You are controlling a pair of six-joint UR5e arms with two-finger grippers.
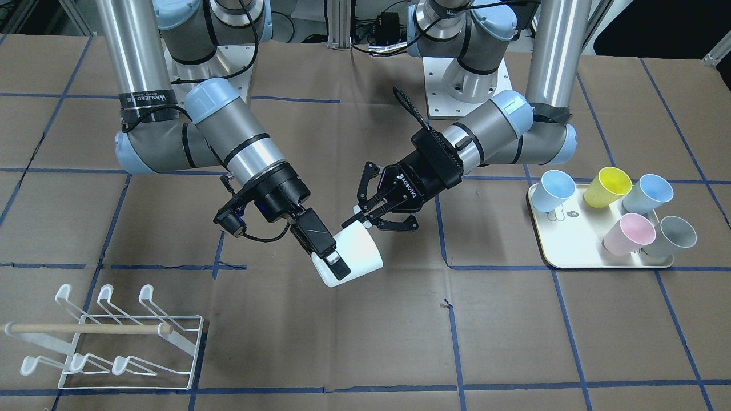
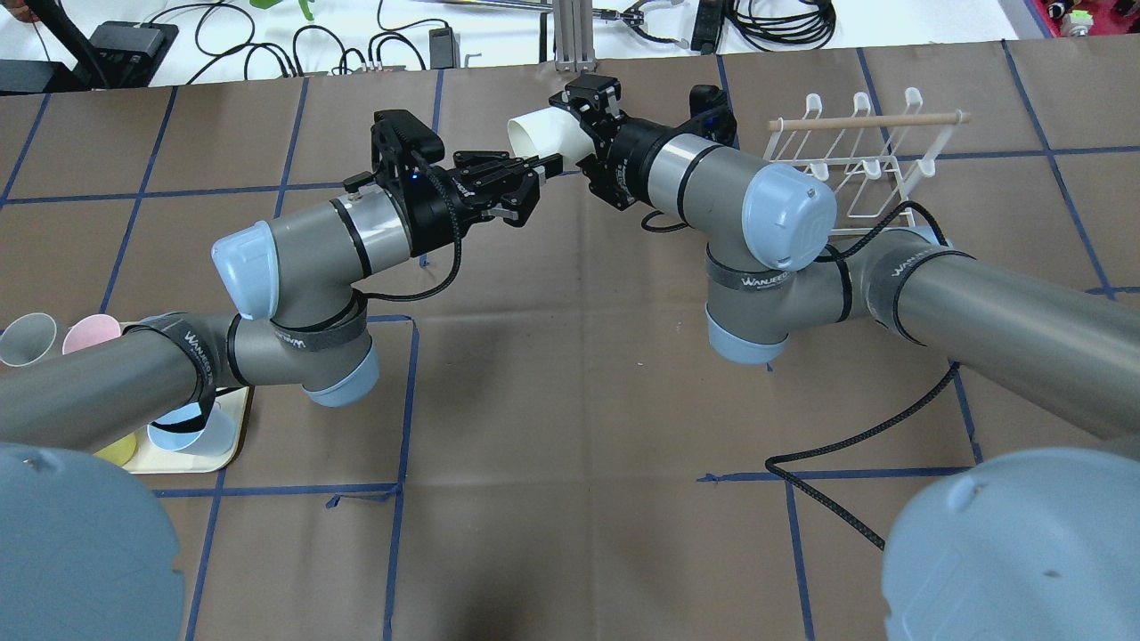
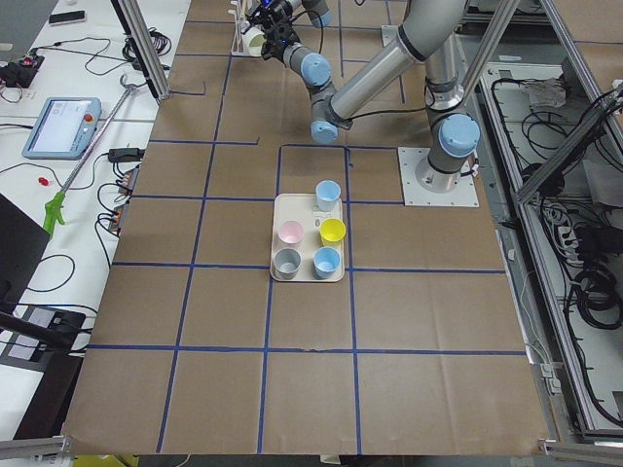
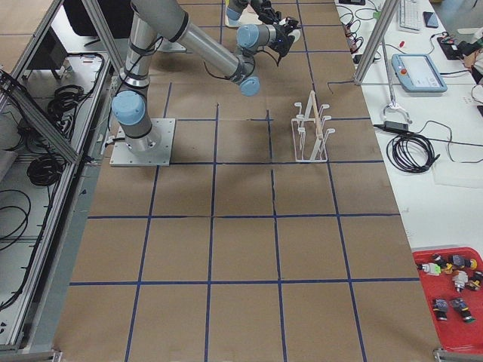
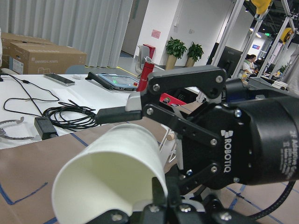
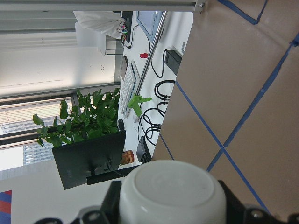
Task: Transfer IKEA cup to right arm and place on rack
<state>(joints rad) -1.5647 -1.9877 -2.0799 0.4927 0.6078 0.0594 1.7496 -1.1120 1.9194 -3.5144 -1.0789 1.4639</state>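
One white plastic cup (image 1: pixel 362 251), probably light and slick: right end effector (image 1: pixel 334 262) clamps its base; left end effector (image 1: pixel 368 222) pinches its rim.

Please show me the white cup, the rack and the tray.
white cup (image 1: pixel 360 250): front-facing view, side wall.
rack (image 1: pixel 85 329): front-facing view, wooden dowel.
tray (image 1: pixel 571 246): front-facing view, bare floor.

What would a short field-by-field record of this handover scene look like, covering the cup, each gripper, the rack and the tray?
white cup: held above the table, between the two arms
right gripper: shut on the white cup, at its base end
left gripper: shut, fingertips at the cup's mouth
rack: on the table, no cup on it
tray: on the robot's left side, holds five coloured cups
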